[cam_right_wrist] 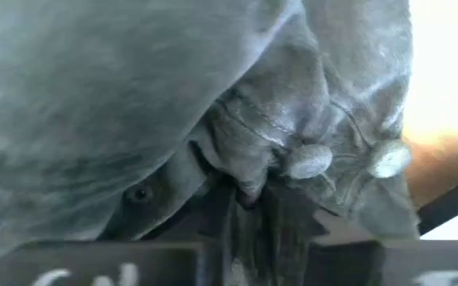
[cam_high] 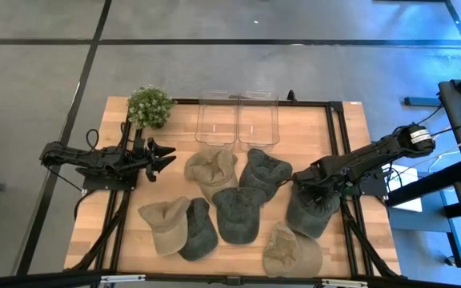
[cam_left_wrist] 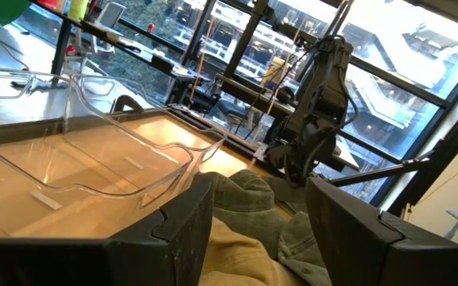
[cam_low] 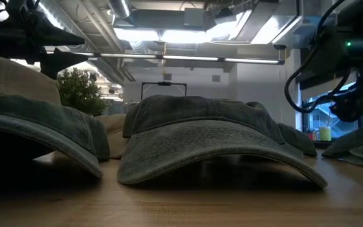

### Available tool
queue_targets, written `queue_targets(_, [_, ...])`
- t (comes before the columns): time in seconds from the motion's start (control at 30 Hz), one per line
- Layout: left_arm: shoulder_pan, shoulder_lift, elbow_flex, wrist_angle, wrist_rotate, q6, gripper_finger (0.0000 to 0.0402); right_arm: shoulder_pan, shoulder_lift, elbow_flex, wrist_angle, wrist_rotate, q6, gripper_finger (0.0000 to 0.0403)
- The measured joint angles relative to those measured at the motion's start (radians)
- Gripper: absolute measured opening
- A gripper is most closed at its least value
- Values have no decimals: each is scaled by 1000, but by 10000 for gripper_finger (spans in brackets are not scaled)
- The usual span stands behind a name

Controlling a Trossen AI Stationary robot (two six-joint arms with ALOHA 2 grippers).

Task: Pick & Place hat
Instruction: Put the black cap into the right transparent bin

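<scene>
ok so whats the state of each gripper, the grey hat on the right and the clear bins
left gripper: open, hovering beside the plant, holding nothing
right gripper: pinching a fold of the grey hat
grey hat: on the table, crumpled where pinched
clear bins: upright, nothing inside

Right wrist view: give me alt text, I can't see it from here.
The right claw is pinching a fold of grey-green cap fabric that fills nearly the whole picture. A strip of wooden table shows at one edge.

Left tool (cam_high: pixel 169 157) hovers open; right tool (cam_right_wrist: pixel 249 208) pinched nearly closed, reaching low.
</scene>
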Motion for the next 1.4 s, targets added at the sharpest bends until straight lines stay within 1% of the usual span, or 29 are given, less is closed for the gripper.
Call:
queue_targets(0.1, [0,0,0,0,0,0,196,0,-7,2,-9,9,-28,29])
queue_targets(0.2, [0,0,0,0,0,0,196,1,-20,33,-50,49,-53,11])
queue_targets(0.3, [0,0,0,0,-1,0,196,0,-41,85,-103,125,-55,10])
queue_targets(0.43, [0,0,0,0,-1,0,196,0,-69,163,-186,184,-56,9])
queue_targets(0.6, [0,0,0,0,-1,0,196,0,-89,280,-358,244,-59,8])
queue_targets(0.77, [0,0,0,0,-1,0,196,8,-91,422,-562,335,-60,8])
queue_targets(0.97, [0,2,0,0,-1,24,196,0,-91,587,-695,446,-86,8])
queue_targets(1.13, [0,2,0,0,-19,29,196,-33,-101,707,-712,538,-148,8])
queue_targets(1.23, [0,3,0,0,-24,29,196,-70,-104,776,-712,571,-201,8])
queue_targets(1.4, [0,3,0,0,-26,27,196,-140,-107,895,-711,680,-316,8])
